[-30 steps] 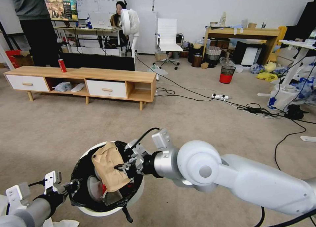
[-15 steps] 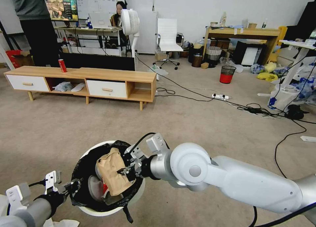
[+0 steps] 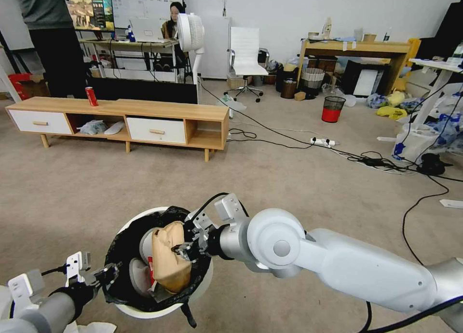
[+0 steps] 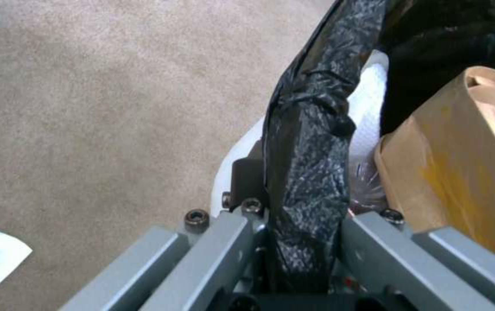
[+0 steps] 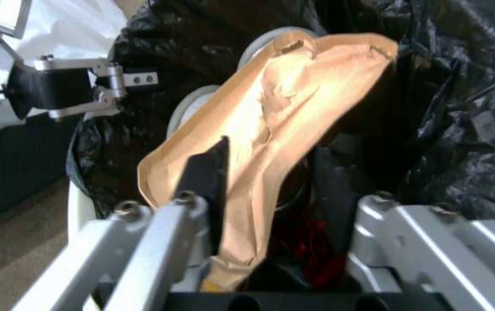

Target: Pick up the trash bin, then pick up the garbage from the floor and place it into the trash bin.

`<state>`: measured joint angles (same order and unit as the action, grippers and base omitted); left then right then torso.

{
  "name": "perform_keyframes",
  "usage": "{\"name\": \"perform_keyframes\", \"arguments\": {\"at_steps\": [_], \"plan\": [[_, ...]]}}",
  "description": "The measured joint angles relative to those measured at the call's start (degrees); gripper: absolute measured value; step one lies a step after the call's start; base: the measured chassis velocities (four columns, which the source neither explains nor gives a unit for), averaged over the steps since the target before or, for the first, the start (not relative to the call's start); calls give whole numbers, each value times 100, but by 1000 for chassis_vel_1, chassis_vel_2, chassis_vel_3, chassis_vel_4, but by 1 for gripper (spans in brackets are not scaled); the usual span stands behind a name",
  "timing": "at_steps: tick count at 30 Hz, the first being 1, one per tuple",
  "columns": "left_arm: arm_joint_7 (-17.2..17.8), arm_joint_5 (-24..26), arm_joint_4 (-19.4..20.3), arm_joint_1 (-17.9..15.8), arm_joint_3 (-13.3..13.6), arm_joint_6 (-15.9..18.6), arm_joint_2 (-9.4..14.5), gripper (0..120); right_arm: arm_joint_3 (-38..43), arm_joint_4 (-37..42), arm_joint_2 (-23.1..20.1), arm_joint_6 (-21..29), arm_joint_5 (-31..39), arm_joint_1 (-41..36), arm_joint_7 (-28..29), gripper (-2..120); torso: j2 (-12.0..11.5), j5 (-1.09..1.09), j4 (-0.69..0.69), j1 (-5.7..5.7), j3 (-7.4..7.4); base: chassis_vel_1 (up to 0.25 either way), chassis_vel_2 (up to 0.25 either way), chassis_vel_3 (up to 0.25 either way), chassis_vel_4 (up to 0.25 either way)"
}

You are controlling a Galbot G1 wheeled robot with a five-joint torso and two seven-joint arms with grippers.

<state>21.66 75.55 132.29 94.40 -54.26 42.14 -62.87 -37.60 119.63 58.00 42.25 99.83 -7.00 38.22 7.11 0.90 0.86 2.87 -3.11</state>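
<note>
Beige carpet runs from a cluttered office down to the robot's two arms. At left, the left hand is clamped on the rim of the bin, its fingers pinching the black liner against the white wall, and appears to carry the bin clear of the floor. Inside stands the brown paper bag, upper end leaning on the liner, lower end among a red scrap and grey curved parts. To its right, the right hand reaches over the rim with its jaws parted; in the right wrist view one dark finger lies against the bag's face and the other stands off, so whether it grips is unclear. The bag looks light, soft and easily crushed, and a creased edge seems the surest hold. The bin looks stiff and light, but its film-covered rim is probably slippery, so a firm pinch on wall and liner together suits best.
</note>
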Motion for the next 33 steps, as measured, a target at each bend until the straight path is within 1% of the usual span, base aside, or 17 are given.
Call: {"name": "perform_keyframes", "arguments": {"at_steps": [1,2,4,5,6,7,8,10,11,15,20,22,28,30,33], "plan": [[0,-6,0,-1,0,0,-5,1,15,3,-3,-1,-2,3,-14,47,0,0,0,0,0,0,0,0,0],[0,-6,0,-1,0,0,-5,1,15,3,-3,-1,-2,3,-14,47,0,0,0,0,0,0,0,0,0],[-4,-15,-2,-2,0,0,-11,1,48,12,-2,-3,-6,7,-27,60,0,0,0,0,0,0,0,0,0],[-4,-15,-2,-2,0,0,-11,1,48,12,-2,-3,-6,7,-27,60,0,0,0,0,0,0,0,0,0],[-9,-19,-5,-2,0,0,-11,1,54,24,0,-4,-6,9,-31,64,0,0,0,0,0,0,0,0,0],[-14,-28,-13,-1,-2,0,-12,1,65,39,4,-4,-6,16,-36,70,0,0,0,0,0,0,0,0,0],[-14,-28,-13,-1,-2,0,-12,1,65,39,4,-4,-6,16,-36,70,0,0,0,0,0,0,0,0,0],[-18,-36,-22,-1,-6,0,-12,1,88,68,26,-7,-7,36,-42,80,0,0,0,0,0,0,0,0,0],[-22,-40,-28,-2,-7,0,-13,1,104,81,38,-14,-7,50,-44,82,0,0,0,0,0,0,0,0,0],[-30,-54,-37,-2,-10,0,-14,1,142,112,75,-39,5,86,-47,81,0,0,0,0,0,0,0,0,0],[-33,-61,-66,-3,-30,0,-13,1,206,175,120,-98,110,141,-97,76,0,0,0,0,0,0,0,0,0],[-35,-61,-65,0,-38,0,-12,1,247,202,175,-157,246,168,-132,71,0,0,0,0,0,0,0,0,0],[-35,-63,-65,19,-57,0,-14,1,297,269,258,-248,335,171,-130,70,0,0,0,0,0,0,0,0,0],[-37,-64,-73,21,-61,0,-14,1,340,331,252,-255,359,186,-124,70,0,0,0,0,0,0,0,0,0],[-37,-66,-83,26,-76,0,-14,1,548,512,74,-276,400,195,-128,70,0,0,0,0,0,0,0,0,0]]}}
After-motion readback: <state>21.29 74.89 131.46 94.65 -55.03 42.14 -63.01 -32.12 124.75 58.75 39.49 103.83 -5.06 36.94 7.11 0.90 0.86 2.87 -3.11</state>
